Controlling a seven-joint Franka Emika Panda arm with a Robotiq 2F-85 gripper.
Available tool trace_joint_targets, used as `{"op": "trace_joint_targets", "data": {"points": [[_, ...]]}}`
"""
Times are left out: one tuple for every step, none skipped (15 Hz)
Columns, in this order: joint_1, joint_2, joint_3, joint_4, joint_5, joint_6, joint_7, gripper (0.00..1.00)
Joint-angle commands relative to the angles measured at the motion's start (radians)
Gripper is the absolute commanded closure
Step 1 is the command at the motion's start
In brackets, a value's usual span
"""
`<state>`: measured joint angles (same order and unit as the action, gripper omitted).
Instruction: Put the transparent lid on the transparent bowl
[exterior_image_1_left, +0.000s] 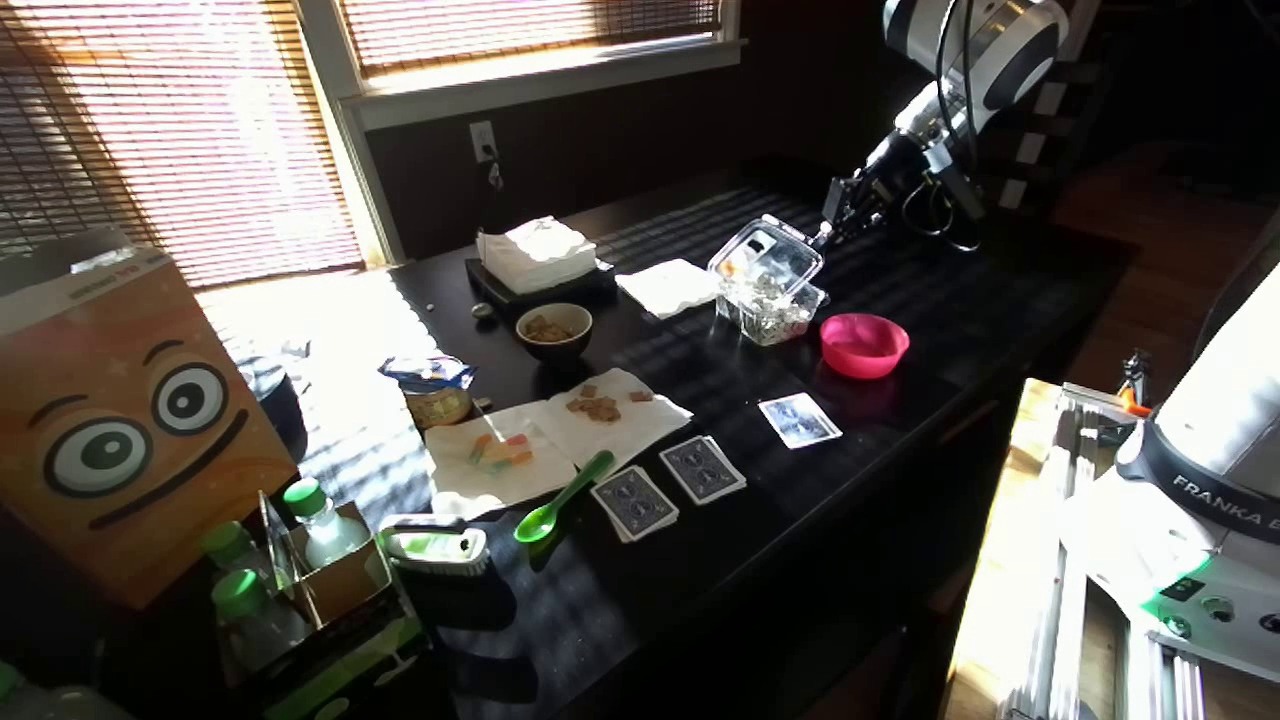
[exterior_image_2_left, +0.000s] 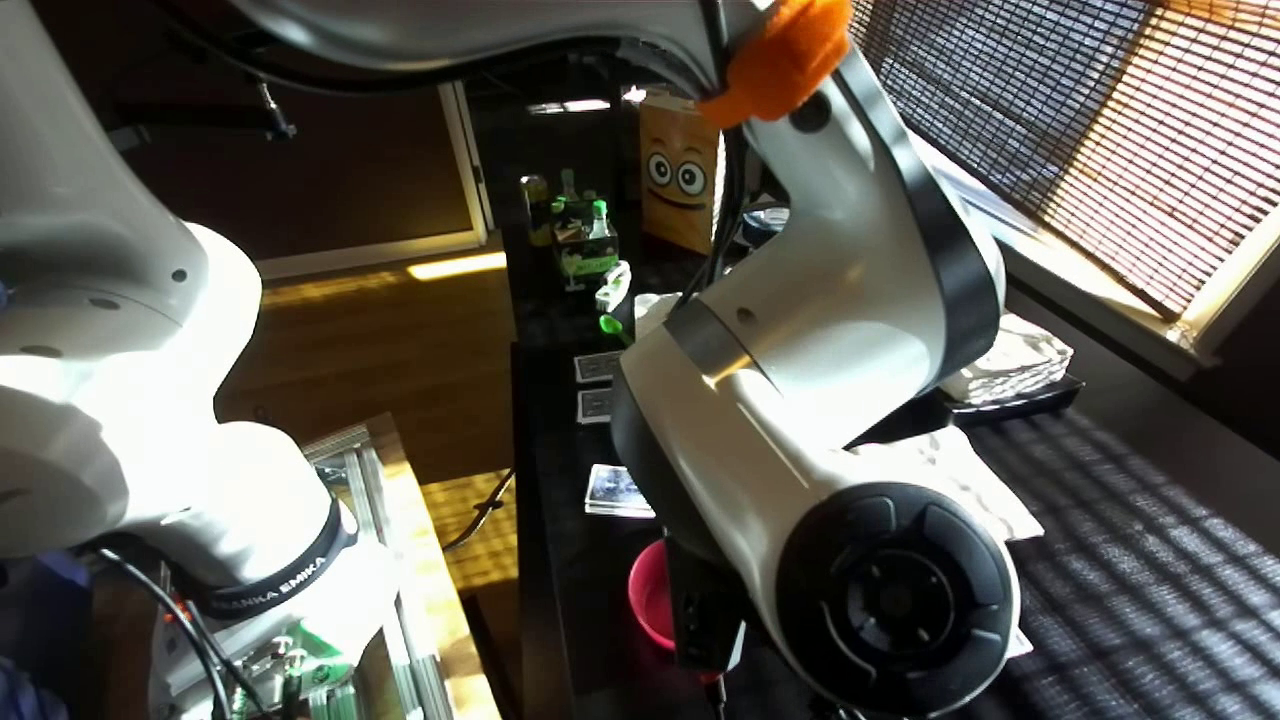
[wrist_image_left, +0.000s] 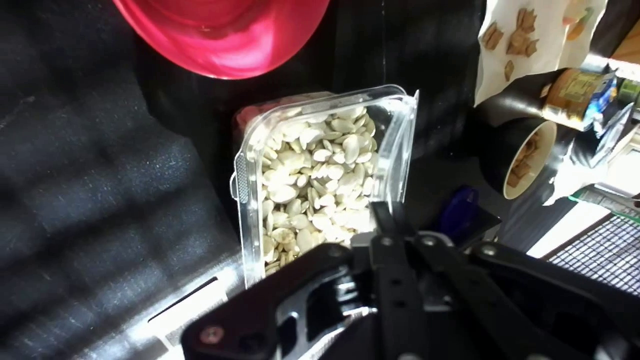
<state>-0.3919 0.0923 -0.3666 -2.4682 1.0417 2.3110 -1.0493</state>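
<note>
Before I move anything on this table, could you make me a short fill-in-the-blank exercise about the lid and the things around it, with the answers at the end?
1. The transparent lid is ____, not level, above the transparent bowl.
2. Inside that bowl lie pale pumpkin ____.
3. The gripper at the lid's edge is ____, not open.
4. Beside the playing cards with patterned backs lies a green ____.

Missing words: tilted; seeds; shut; spoon.
</note>
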Motion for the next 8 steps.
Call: {"op": "trace_joint_targets", "data": {"points": [[-0.002, 0.045, 0.002, 0.047, -0.028, -0.016, 0.001, 1.00], [-0.002, 0.052, 0.003, 0.052, -0.029, -0.012, 0.003, 1.00], [-0.003, 0.058, 0.004, 0.058, -0.029, -0.012, 0.004, 1.00], [-0.002, 0.065, 0.005, 0.063, -0.032, -0.007, 0.006, 1.00], [-0.002, 0.070, 0.005, 0.066, -0.033, -0.004, 0.008, 1.00], [-0.002, 0.076, 0.006, 0.070, -0.035, 0.000, 0.009, 1.00], [-0.002, 0.081, 0.006, 0.073, -0.037, 0.004, 0.011, 1.00], [-0.001, 0.085, 0.006, 0.074, -0.039, 0.010, 0.013, 1.00]]}}
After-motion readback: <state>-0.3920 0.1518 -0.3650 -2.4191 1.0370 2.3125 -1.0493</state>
